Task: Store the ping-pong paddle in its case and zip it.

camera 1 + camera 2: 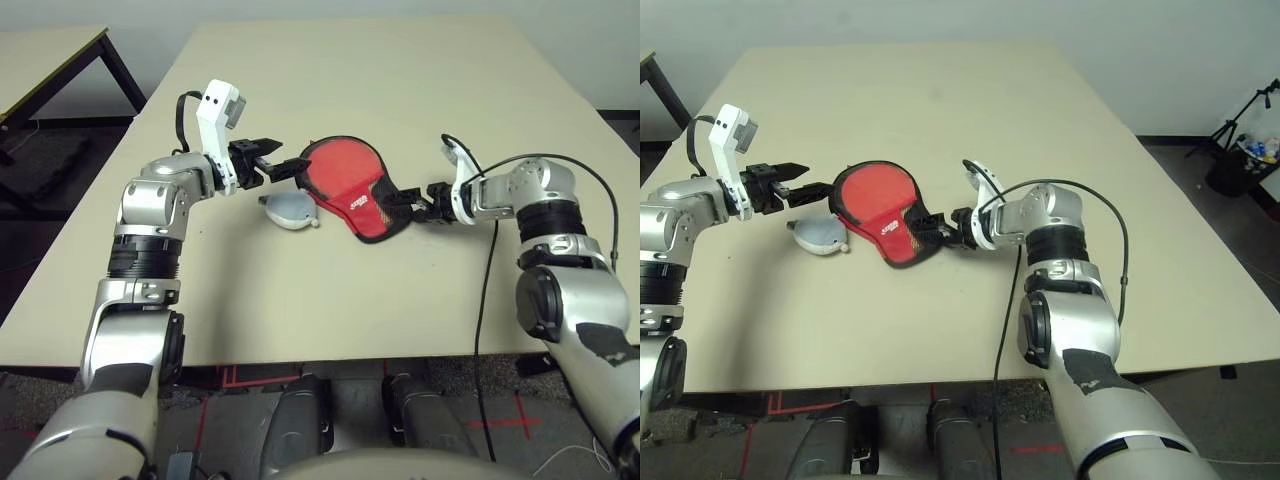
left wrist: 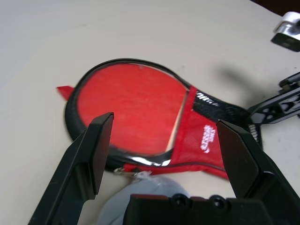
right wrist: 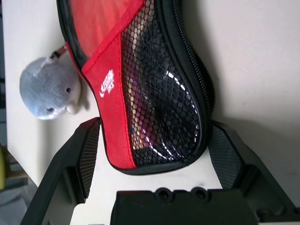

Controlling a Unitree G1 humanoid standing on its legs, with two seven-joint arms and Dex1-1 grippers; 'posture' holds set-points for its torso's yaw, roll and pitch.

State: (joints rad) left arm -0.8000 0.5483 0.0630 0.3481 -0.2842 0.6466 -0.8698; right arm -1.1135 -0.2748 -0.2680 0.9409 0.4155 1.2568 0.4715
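The red case (image 1: 348, 190) lies flat near the middle of the table (image 1: 400, 90), its round end toward the left arm and its narrow mesh-pocket end toward the right arm, with a small grey plush toy (image 1: 288, 211) just beside it on the near side. The paddle (image 2: 131, 105) seems to be already inside; through the clear window at the round end I see a smooth red face, though I can't make out the handle. The left gripper (image 1: 278, 167) hovers at the round end with its jaws wide and empty. The right gripper (image 1: 405, 206) has its jaws spread wide to either side of the narrow end, not closed on it. To my eye the zipping is what's left. The right should pinch the narrow end firmly to pin the case down, while the left finds the small zipper pull at the edge near the toy and draws it along the rim, taking care not to snag the toy.
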